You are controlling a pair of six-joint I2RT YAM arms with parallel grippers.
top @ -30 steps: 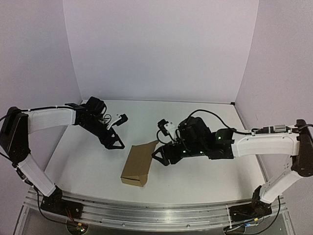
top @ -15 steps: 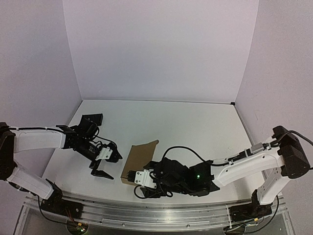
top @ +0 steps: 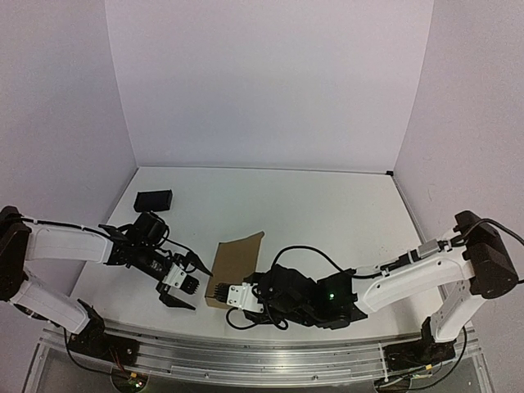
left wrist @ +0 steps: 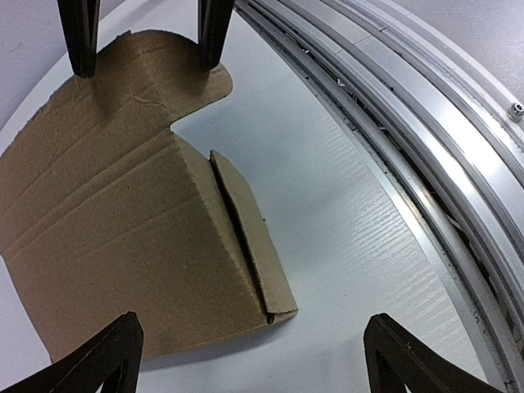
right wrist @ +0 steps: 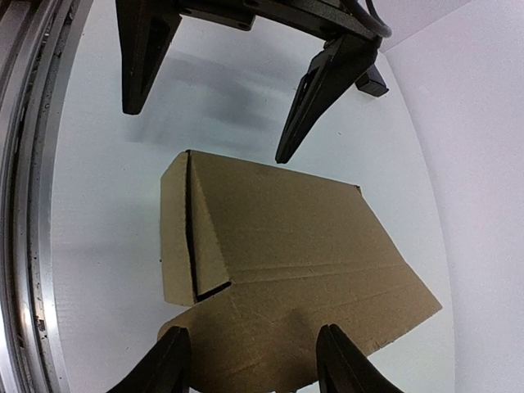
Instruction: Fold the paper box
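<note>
The paper box (top: pixel 235 264) is a brown cardboard sheet, partly folded, lying on the white table near the front middle. In the left wrist view the paper box (left wrist: pixel 123 213) shows a folded side panel with a dark slit. My left gripper (top: pixel 190 284) is wide open just left of the box's near corner, and that corner lies ahead between the fingertips (left wrist: pixel 391 354). My right gripper (top: pixel 217 293) is at the box's near edge, jaws apart on either side of the rounded flap (right wrist: pixel 270 344). Nothing is gripped.
A small black block (top: pixel 153 199) lies at the back left of the table. The aluminium rail (left wrist: pixel 426 155) runs along the table's near edge, close behind both grippers. White walls enclose the table on three sides.
Both arms came in from the box's far sides to its near end. The left gripper dropped beside the near left corner. The right jaws have narrowed around the flap.
</note>
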